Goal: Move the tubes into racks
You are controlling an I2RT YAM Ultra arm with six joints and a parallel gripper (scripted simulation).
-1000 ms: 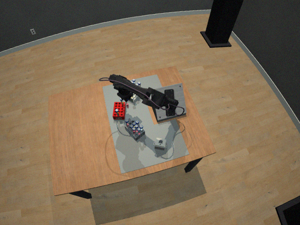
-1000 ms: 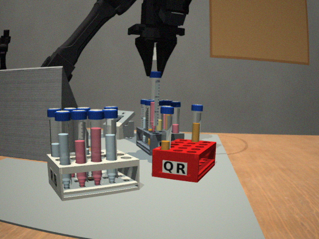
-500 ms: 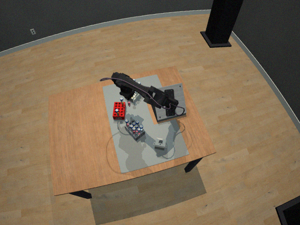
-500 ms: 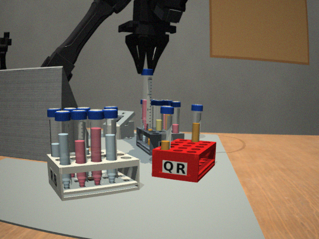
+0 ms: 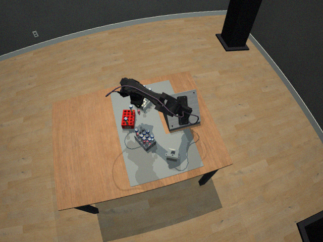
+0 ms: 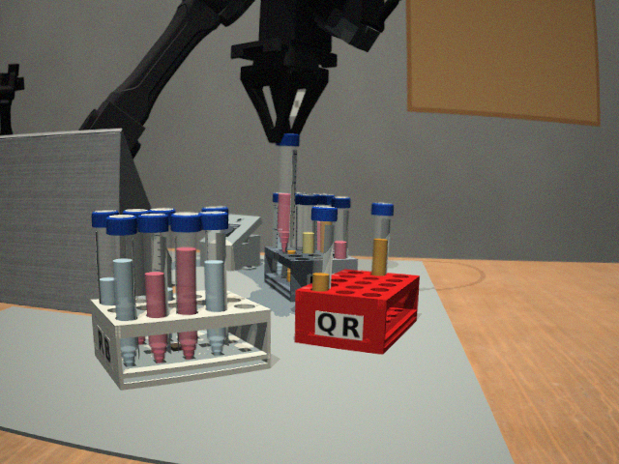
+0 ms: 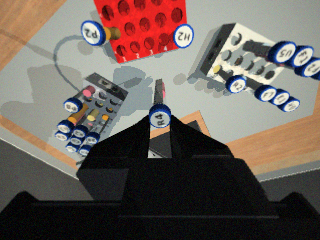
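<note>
Seen from above, you had the tool (image 5: pixel 139 105) (image 6: pixel 282 141) (image 7: pixel 160 119) clenched on tube R4 (image 5: pixel 139 111) (image 6: pixel 284 169) (image 7: pixel 160 119), gripping it at the cap. Its blue cap pointed up and its tapered end down, the long axis near vertical, with pink contents low in the tube. It hung between the red rack (image 5: pixel 128 126) (image 6: pixel 349 300) (image 7: pixel 120 57) and the white rack (image 6: pixel 194 322) (image 7: pixel 215 50), nearer the table's (image 5: pixel 83 156) (image 6: pixel 565 324) upper edge than its lower one.

Tube H2 (image 5: pixel 130 106) (image 6: pixel 323 215) (image 7: pixel 183 36) stood cap up in the red rack, in the upper-left part of the table, at the rack's side toward the upper edge; its long axis was upright, and amber showed inside. P2 (image 5: pixel 125 118) (image 6: pixel 382 208) (image 7: pixel 93 33) stood cap up in that same rack. You couldn't tell from the caps where R2 was.

Your arm (image 5: pixel 146 92) (image 6: pixel 164 54) reached from its grey pedestal (image 5: pixel 195 104) (image 6: pixel 60 199) near the right edge toward the upper-left corner, the wrist bent so the tool pointed down.

You could read "R4", "H2" and "P2" on caps and "QR" on the red rack; the white rack's label was steeply angled, its "B" readable.

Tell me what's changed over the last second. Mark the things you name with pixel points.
In the exterior view, the gripper (image 5: pixel 138 105) (image 6: pixel 283 140) (image 7: pixel 160 119) and R4 (image 5: pixel 139 112) (image 6: pixel 285 172) (image 7: pixel 160 118) shifted left and slightly up. Nothing newly grasped or released. QR (image 5: pixel 128 127) (image 6: pixel 306 324) (image 7: pixel 148 54) and RB (image 5: pixel 144 107) (image 6: pixel 194 322) (image 7: pixel 206 71) look unmoved.
</note>
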